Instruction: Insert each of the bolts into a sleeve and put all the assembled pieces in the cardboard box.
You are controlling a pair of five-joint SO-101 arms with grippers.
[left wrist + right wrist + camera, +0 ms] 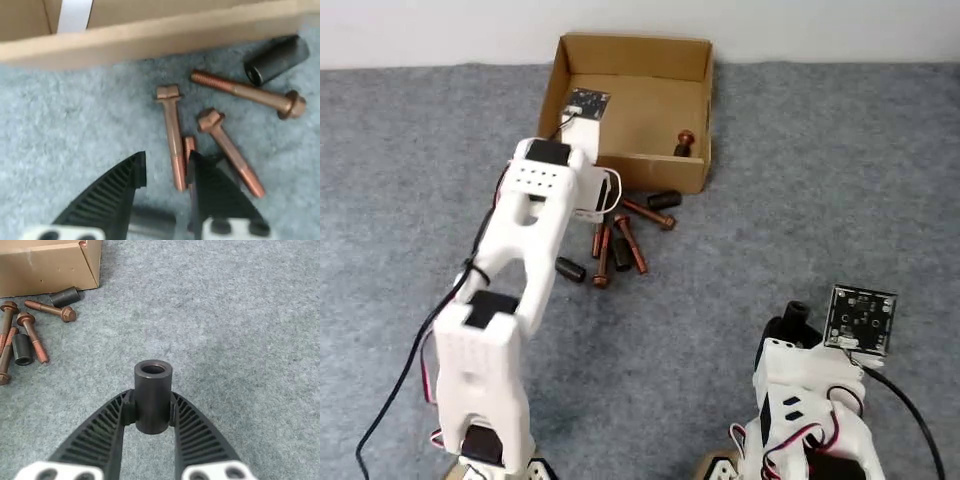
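My left gripper (167, 169) hangs open just above the carpet, beside the cardboard box (630, 100), with nothing between its fingers. A copper bolt (172, 135) lies right ahead of its fingertips, and a second bolt (230, 150) lies beside it. A third bolt (250, 95) lies closer to the box wall, next to a black sleeve (277, 57). My right gripper (152, 402) is shut on another black sleeve (152, 390), held upright with its bore facing up, well away from the pile. One assembled piece (685, 143) stands inside the box.
More loose sleeves (570, 269) (22, 349) lie among the bolts on the grey carpet (800, 200). The left arm (530, 230) stretches over the area left of the pile. The carpet right of the box and ahead of the right arm is open.
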